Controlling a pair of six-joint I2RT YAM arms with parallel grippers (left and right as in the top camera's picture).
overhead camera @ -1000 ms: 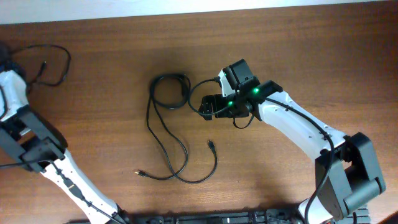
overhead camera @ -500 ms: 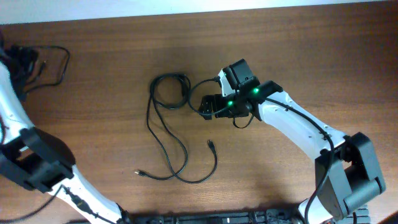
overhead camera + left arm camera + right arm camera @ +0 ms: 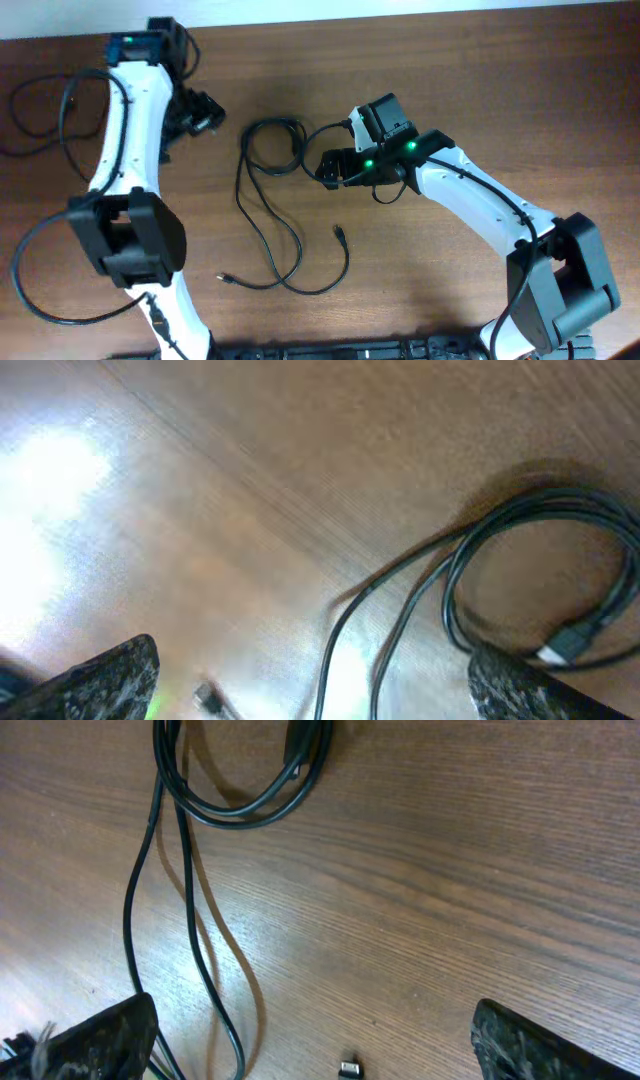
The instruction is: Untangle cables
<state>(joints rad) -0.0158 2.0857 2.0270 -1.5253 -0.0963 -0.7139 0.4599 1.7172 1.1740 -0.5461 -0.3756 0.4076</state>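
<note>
A thin black cable [image 3: 270,150] lies mid-table. Its coil [image 3: 540,575] sits at the top and two long strands [image 3: 135,920] run down to small plug ends [image 3: 340,233]. My left gripper [image 3: 200,112] hovers just left of the coil, open. In its wrist view the left gripper [image 3: 320,700] has two strands passing on the table between its wide-apart fingers [image 3: 110,680], and nothing is held. My right gripper [image 3: 330,168] is open beside the coil's right edge. In its own view the right gripper [image 3: 320,1060] has a plug [image 3: 348,1069] lying between its fingers [image 3: 540,1050].
Another thin black cable [image 3: 22,93] lies loose at the far left of the table. Thicker arm wires loop beside the left arm's base [image 3: 30,290]. The table's far edge runs along the top.
My left arm has swung from the far left corner to just left of the coil, and its jaws have opened. The right arm has not moved.
</note>
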